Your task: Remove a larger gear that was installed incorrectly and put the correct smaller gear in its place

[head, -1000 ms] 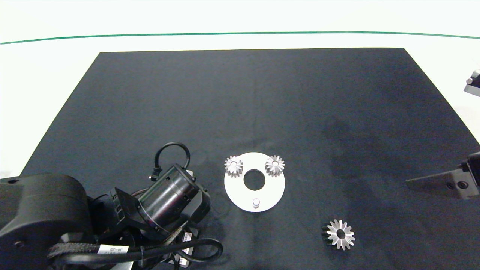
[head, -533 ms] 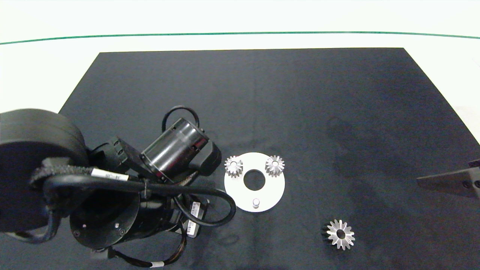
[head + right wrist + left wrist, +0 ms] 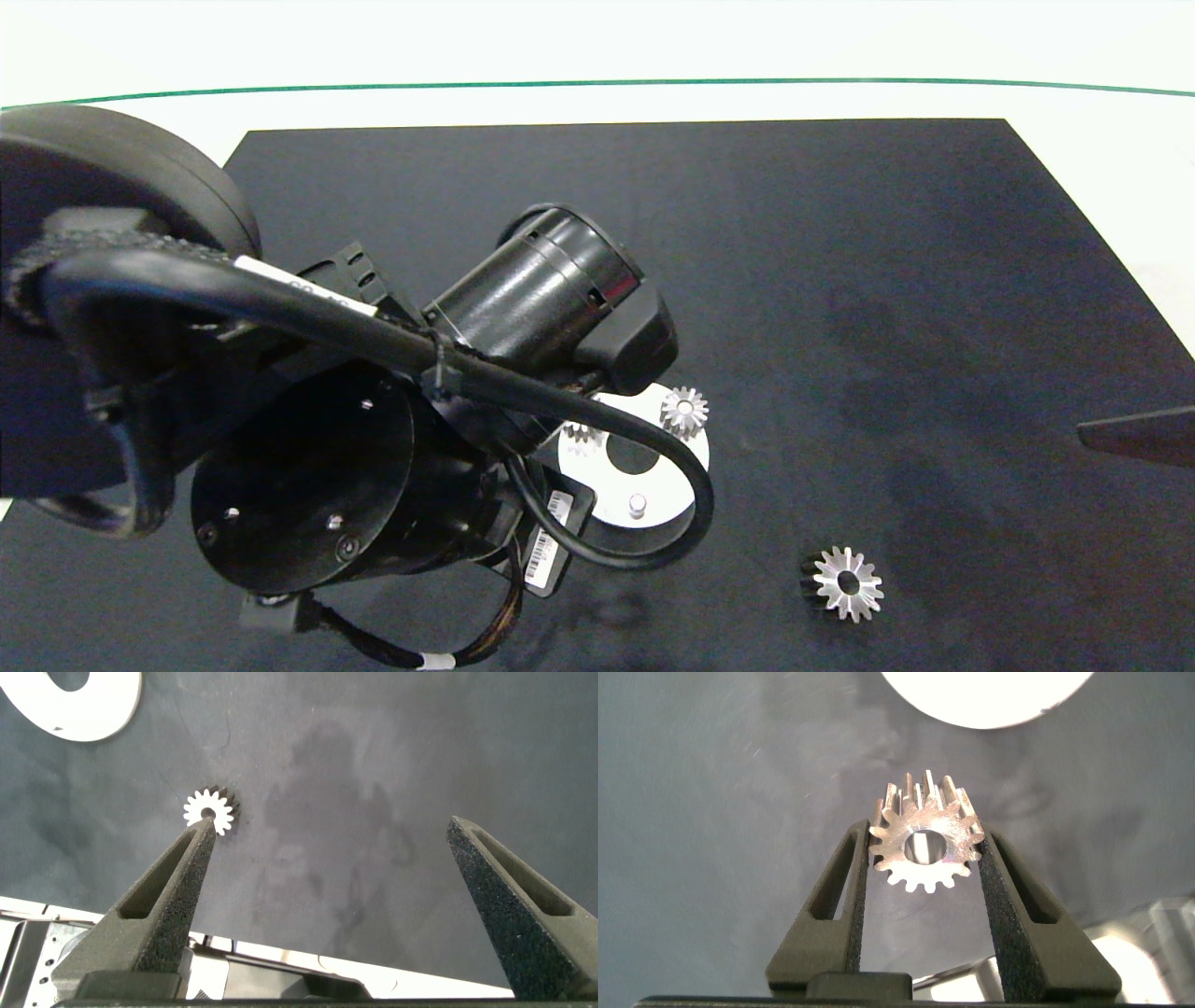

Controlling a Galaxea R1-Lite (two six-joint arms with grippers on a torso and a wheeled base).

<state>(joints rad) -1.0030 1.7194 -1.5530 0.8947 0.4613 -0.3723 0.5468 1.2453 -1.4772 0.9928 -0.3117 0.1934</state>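
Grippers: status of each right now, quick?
Left gripper: closed on the smaller gear, over the dark mat beside the white disc.
Right gripper: open, holding nothing, above the mat near the larger gear.

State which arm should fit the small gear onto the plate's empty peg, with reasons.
Left. The left gripper grips a small silver blunt-toothed gear beside the white round plate with its bare peg; the right gripper is open, empty.

The head camera looks down from high up at the dark mat (image 3: pixel 840 233). Each wrist camera looks past its own fingers, well above the mat. All three views see the white disc (image 3: pixel 686 471) (image 3: pixel 985 695) (image 3: pixel 89 714).
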